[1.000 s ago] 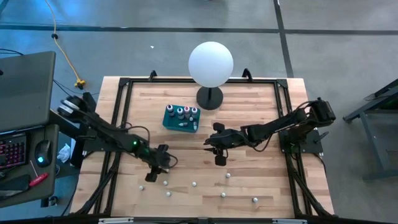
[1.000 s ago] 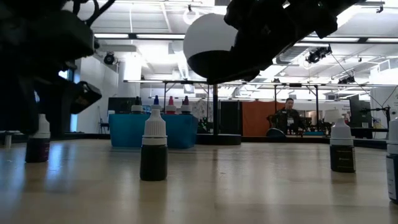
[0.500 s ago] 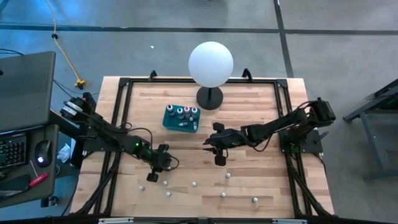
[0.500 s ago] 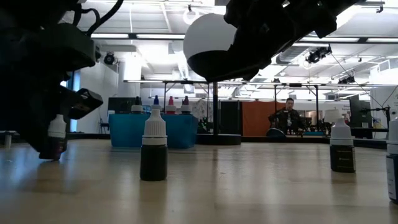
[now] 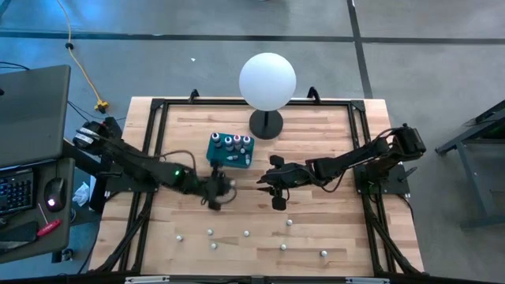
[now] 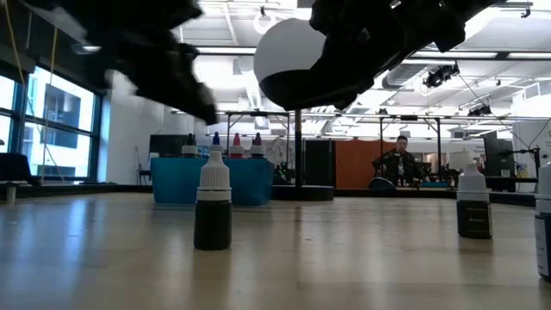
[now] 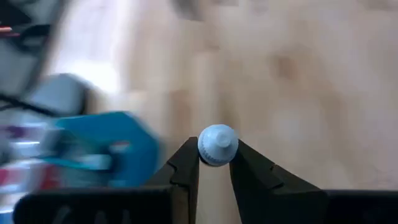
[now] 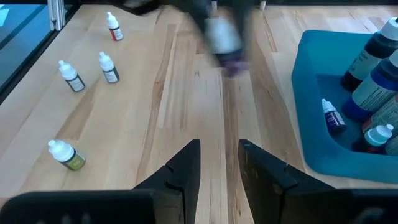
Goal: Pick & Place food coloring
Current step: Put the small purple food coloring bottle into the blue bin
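Observation:
My left gripper (image 5: 221, 191) is shut on a small food coloring bottle with a white cap (image 7: 217, 145), above the table just near of the teal tray (image 5: 230, 150). The same bottle shows blurred in the right wrist view (image 8: 222, 38). The tray holds several bottles. My right gripper (image 8: 219, 163) is open and empty above the table's middle (image 5: 276, 199). More food coloring bottles (image 5: 210, 232) stand on their bases along the near part of the table. One dark-bodied bottle (image 6: 213, 207) stands close in the low view. My left gripper pinches the bottle between its two fingertips (image 7: 186, 163), just below the white cap (image 7: 217, 138). The fingers point down at a slant. The bottle is tilted and lifted clear of the table, its dark body hanging below the fingers (image 8: 231, 61).
A white globe on a black stand (image 5: 267, 81) stands at the far middle, behind the tray. Loose bottles stand at the near right (image 5: 323, 253) and near left (image 5: 179, 236). Bare wood lies between the two grippers. A person sits in the room beyond (image 6: 398, 159).
My left gripper has lifted the bottle clear of the near-left part of the table and carried it up and toward the far right, to the teal tray. The bottle tipped as it came off the wood. My right arm has kept still.

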### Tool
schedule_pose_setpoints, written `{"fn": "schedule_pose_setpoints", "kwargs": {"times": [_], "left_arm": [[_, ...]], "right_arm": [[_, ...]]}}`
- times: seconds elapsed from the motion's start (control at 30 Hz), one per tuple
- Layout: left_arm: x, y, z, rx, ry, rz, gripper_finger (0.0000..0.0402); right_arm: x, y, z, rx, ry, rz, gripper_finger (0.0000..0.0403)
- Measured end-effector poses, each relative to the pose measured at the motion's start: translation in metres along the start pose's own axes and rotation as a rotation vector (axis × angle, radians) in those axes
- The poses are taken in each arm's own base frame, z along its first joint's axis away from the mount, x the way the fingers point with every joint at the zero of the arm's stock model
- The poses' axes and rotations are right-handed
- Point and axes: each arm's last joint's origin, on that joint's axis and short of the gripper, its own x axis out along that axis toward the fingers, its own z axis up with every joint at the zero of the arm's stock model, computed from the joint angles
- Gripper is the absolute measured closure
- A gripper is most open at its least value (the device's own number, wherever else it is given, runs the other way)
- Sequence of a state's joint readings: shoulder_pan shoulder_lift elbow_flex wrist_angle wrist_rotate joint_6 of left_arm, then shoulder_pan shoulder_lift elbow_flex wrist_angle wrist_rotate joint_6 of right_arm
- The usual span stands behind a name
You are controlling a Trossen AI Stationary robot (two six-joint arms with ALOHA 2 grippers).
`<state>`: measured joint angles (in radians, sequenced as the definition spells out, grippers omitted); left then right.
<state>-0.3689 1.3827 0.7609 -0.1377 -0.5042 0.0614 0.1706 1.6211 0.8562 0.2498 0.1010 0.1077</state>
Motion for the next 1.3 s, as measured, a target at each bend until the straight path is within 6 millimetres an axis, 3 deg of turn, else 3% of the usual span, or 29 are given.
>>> {"fn": "schedule_pose_setpoints", "kwargs": {"times": [0.1,0.33,0.53,0.83,0.93,1.17,1.3], "left_arm": [[0.01,0.025,0.0,-0.033,0.033,0.08,0.0336],[0.034,0.085,-0.018,-0.294,0.104,0.032,0.0336],[0.04,0.112,-0.032,-0.385,0.143,-0.054,0.033],[0.046,0.115,-0.042,-0.365,0.218,-0.041,0.0266],[0.048,0.115,-0.043,-0.364,0.221,-0.034,0.0253],[0.047,0.118,-0.035,-0.375,0.143,-0.013,0.025],[0.047,0.118,-0.036,-0.373,0.153,-0.015,0.025]], "right_arm": [[0.0,0.001,0.0,-0.002,0.0,0.018,0.0302],[0.0,0.002,0.0,-0.003,0.002,0.042,0.0302],[0.0,0.002,0.0,-0.003,0.002,0.042,0.0303],[0.0,0.002,0.0,0.006,-0.007,0.048,0.0305],[0.004,0.004,-0.002,0.006,-0.005,0.133,0.0301],[0.033,0.024,-0.01,-0.032,-0.133,0.373,0.0277],[0.052,0.042,-0.016,-0.062,-0.115,0.433,0.0253]]}}
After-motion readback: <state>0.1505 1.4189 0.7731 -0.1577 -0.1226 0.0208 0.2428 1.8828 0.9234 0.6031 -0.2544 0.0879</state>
